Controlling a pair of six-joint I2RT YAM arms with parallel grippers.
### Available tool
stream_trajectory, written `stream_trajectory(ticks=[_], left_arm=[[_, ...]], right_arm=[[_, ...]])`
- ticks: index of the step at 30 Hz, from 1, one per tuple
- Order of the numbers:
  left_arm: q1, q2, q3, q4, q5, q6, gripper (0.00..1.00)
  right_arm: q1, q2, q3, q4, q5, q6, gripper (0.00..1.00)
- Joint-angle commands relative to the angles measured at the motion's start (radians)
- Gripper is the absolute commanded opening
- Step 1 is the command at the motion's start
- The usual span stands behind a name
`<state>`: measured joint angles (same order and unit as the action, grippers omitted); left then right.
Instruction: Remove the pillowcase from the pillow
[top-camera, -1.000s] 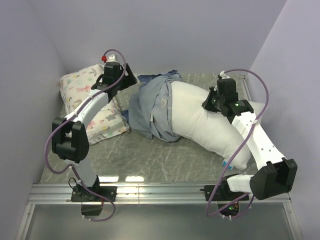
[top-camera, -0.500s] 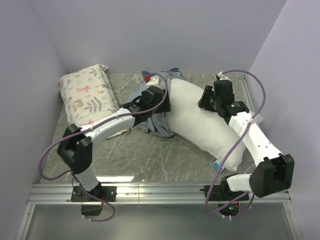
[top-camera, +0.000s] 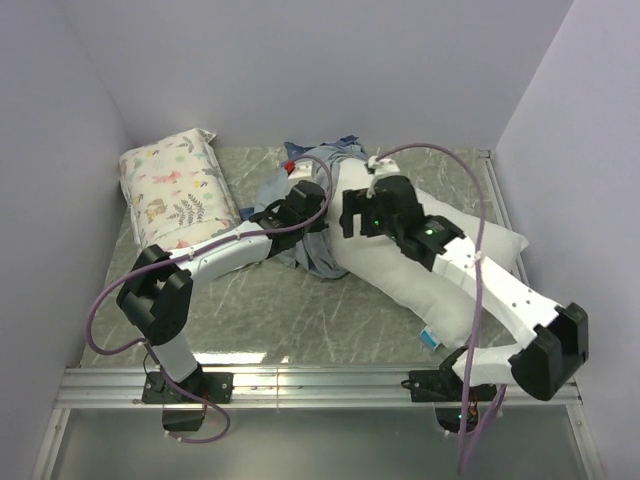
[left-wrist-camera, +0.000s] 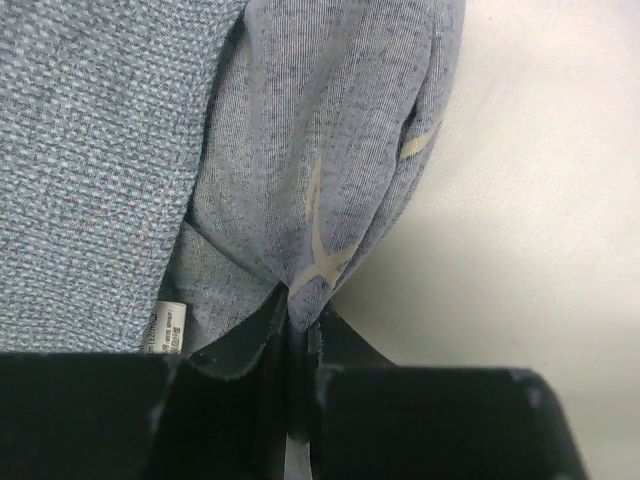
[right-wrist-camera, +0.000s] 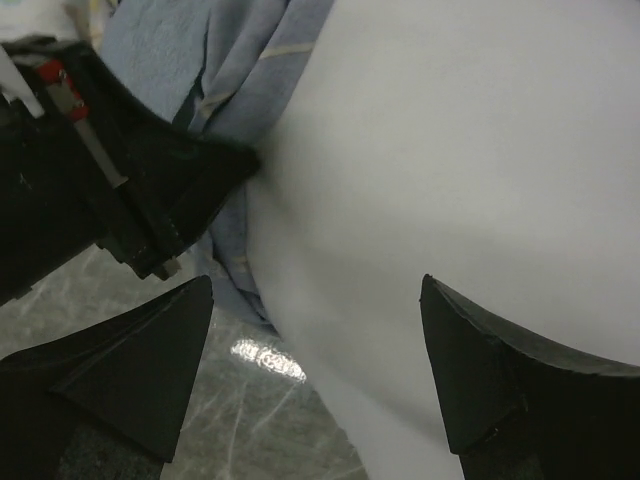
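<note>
The left gripper (left-wrist-camera: 297, 318) is clenched on a fold of the pillowcase (left-wrist-camera: 330, 130). In its wrist view the dark jaws are pressed together with the blue-grey cloth pinched between them, and a small white label (left-wrist-camera: 172, 328) sits on the cloth just beside the left jaw. The right gripper (right-wrist-camera: 315, 290) is released: its jaws stand wide apart and hold nothing. One jaw is over the table (top-camera: 300, 310) and the edge of the cloth, the other over the pillow (right-wrist-camera: 480, 150). Whether they touch the pillow, I cannot tell. From the top view the pillow lies diagonally, from the back middle of the table to the near right, and most of it is bare and white. A small blue tag (top-camera: 430, 337) shows at its near end. The pillowcase is bunched in a crumpled heap at the far left end of the pillow, with its paler inner side turned out. How much of that end is inside the cloth is hidden by the two grippers, which are close together there. A floral pillow (top-camera: 175, 190) lies at the back left, apart from the heap.
</note>
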<state>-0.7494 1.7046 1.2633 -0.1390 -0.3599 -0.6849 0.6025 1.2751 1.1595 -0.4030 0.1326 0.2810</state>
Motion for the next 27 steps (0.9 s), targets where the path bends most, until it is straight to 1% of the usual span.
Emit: stream_trajectory(ticks=[1, 3, 4, 6, 7, 9, 12, 13, 15, 16, 17, 20, 22, 24, 25, 27], left_arm=[[0.002, -0.019, -0.010, 0.004, 0.030, -0.012, 0.12], [0.004, -0.019, -0.004, -0.002, 0.026, -0.011, 0.11], [0.004, -0.020, -0.001, -0.011, 0.022, -0.013, 0.11], [0.005, -0.025, 0.004, -0.025, 0.012, -0.010, 0.11], [0.010, -0.034, 0.004, -0.033, -0.011, -0.005, 0.11], [0.028, -0.046, -0.001, -0.050, -0.017, -0.002, 0.10], [0.088, -0.071, -0.011, -0.056, 0.006, 0.002, 0.06], [0.122, -0.080, -0.015, -0.056, 0.018, 0.001, 0.04], [0.153, -0.091, -0.028, -0.047, 0.038, -0.004, 0.01], [0.185, -0.095, -0.033, -0.045, 0.041, -0.005, 0.00], [0.200, -0.097, -0.036, -0.044, 0.047, -0.007, 0.01], [0.268, -0.099, -0.045, -0.047, 0.052, -0.019, 0.00], [0.318, -0.112, -0.068, -0.033, 0.068, -0.033, 0.00], [0.347, -0.123, -0.096, -0.019, 0.087, -0.042, 0.01], [0.369, -0.125, -0.100, -0.005, 0.093, -0.045, 0.01], [0.378, -0.114, -0.096, -0.001, 0.105, -0.047, 0.00]], right_arm=[[0.072, 0.094, -0.001, 0.064, 0.081, -0.054, 0.93], [0.089, 0.139, -0.015, 0.084, 0.099, -0.051, 0.93], [0.088, 0.191, -0.009, 0.069, 0.146, -0.042, 0.94], [0.088, 0.239, -0.006, 0.053, 0.197, -0.029, 0.93], [0.079, 0.259, -0.001, 0.034, 0.243, -0.013, 0.92], [0.069, 0.286, 0.002, 0.018, 0.259, 0.001, 0.87], [0.045, 0.270, 0.002, 0.009, 0.257, 0.018, 0.52], [0.039, 0.264, 0.006, 0.000, 0.251, 0.018, 0.36], [0.020, 0.250, 0.028, -0.017, 0.243, 0.020, 0.22], [0.014, 0.236, 0.035, -0.036, 0.242, 0.021, 0.03], [0.000, 0.227, 0.040, -0.043, 0.248, 0.023, 0.00], [-0.038, 0.182, 0.052, -0.062, 0.230, 0.021, 0.00], [-0.102, 0.140, 0.049, -0.068, 0.185, 0.026, 0.00], [-0.165, 0.104, 0.034, -0.065, 0.127, 0.027, 0.00], [-0.178, 0.069, 0.029, -0.060, 0.113, 0.029, 0.00], [-0.194, 0.035, 0.028, -0.062, 0.102, 0.035, 0.00]])
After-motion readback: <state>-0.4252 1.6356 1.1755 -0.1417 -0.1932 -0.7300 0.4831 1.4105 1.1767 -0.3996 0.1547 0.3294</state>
